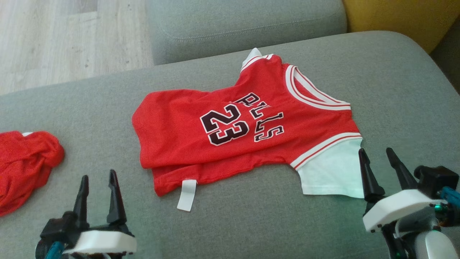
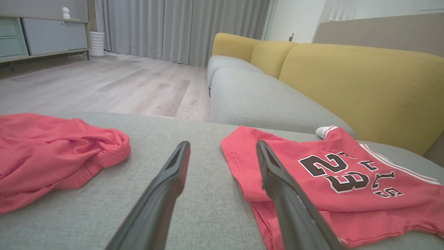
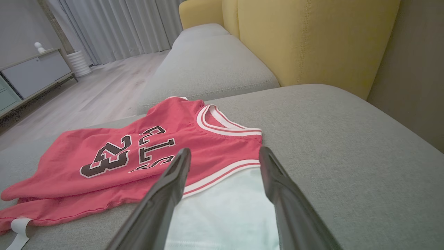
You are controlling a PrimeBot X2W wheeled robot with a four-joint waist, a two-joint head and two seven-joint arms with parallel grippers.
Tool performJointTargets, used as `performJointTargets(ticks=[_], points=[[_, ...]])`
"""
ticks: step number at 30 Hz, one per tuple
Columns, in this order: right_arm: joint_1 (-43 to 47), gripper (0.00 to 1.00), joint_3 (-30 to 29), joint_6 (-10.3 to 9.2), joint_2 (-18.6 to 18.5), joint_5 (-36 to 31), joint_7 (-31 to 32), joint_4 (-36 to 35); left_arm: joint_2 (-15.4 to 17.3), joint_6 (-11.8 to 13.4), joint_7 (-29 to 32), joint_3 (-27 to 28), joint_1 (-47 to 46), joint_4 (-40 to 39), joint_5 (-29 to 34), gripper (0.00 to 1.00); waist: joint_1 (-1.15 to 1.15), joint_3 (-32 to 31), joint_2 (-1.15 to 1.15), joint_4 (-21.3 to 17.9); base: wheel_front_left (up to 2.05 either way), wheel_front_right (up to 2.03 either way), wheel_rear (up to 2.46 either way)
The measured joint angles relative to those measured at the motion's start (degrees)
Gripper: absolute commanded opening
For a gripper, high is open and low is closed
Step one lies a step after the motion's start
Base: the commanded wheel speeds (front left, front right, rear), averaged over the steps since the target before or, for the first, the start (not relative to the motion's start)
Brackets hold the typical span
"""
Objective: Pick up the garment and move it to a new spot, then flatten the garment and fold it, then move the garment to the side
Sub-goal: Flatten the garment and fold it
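I saw the red jersey lying half folded on the grey sofa cushion, my left jaws and right jaws both apart, empty, the right just beside its white part.

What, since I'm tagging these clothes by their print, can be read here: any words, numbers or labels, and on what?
"23": black white-edged digits on the chest of the red jersey.
"LS": end of a black word beside the number; a crease breaks the letters before it, so they cannot be read for sure.
White tag at the jersey's hem: no print can be made out.
Crumpled red garment: no text to be seen.
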Motion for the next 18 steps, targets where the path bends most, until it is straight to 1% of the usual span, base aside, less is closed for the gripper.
performJointTargets(ticks=[3, 4, 8, 11, 13, 15, 16, 17, 18], points=[[0.0, 1.00, 0.4, 0.00, 0.0, 0.0, 0.0, -0.4, 0.0, -0.2, 1.7, -1.7, 0.0, -0.5, 0.2, 1.00, 0.00, 0.6, 0.00, 0.4, 0.00, 0.00, 0.00], [0.0, 1.00, 0.4, 0.00, 0.0, 0.0, 0.0, -0.5, -0.2, -0.8, 2.7, -3.0, 0.0, -0.4, 0.2, 1.00, 0.00, 0.8, 0.00, 0.5, 0.00, 0.00, 0.00], [0.0, 1.00, 0.5, 0.00, 0.0, 0.0, 0.4, -0.9, -2.6, -2.8, 8.0, -8.2, -0.6, 2.1, 0.2, 1.00, 0.00, 1.8, 0.00, 1.0, 0.00, 0.00, 0.00], [-0.1, 1.00, 0.4, 0.00, 0.0, 0.0, 0.4, -0.9, -3.9, -3.1, 9.8, -10.3, -2.2, 5.2, 0.2, 1.00, 0.00, 2.7, 0.00, 1.2, 0.00, 0.00, 0.00], [-0.1, 1.00, 0.4, 0.00, 0.0, 0.0, 0.4, -0.9, -4.1, -2.9, 10.3, -10.5, -4.1, 7.3, 0.2, 1.00, 0.01, 3.3, 0.00, 1.2, 0.00, 0.00, 0.00], [-0.2, 1.00, 0.6, 0.00, 0.0, 0.0, 0.4, -0.9, -4.4, -1.6, 10.4, -10.5, -6.2, 9.0, 0.6, 1.00, 0.01, 3.8, 0.00, 1.0, 0.00, 0.00, 0.00], [-0.2, 1.00, 0.6, 0.00, 0.0, 0.0, 0.4, -0.9, -4.4, -1.6, 10.4, -10.5, -6.2, 9.0, 0.6, 1.00, 0.01, 3.8, 0.00, 1.0, 0.00, 0.00, 0.00], [-0.4, 1.00, 0.9, 0.00, 0.0, 0.1, 0.4, -0.7, -4.9, -0.1, 11.1, -10.4, -7.9, 10.4, 0.7, 1.00, 0.01, 4.2, 0.00, 0.6, 0.00, 0.00, 0.00], [-0.5, 1.00, 1.0, 0.00, 0.0, 0.1, 0.4, -0.6, -5.2, 0.3, 11.6, -10.3, -8.4, 11.2, 0.6, 1.00, 0.00, 4.4, 0.00, 0.4, 0.00, 0.00, 0.00]])
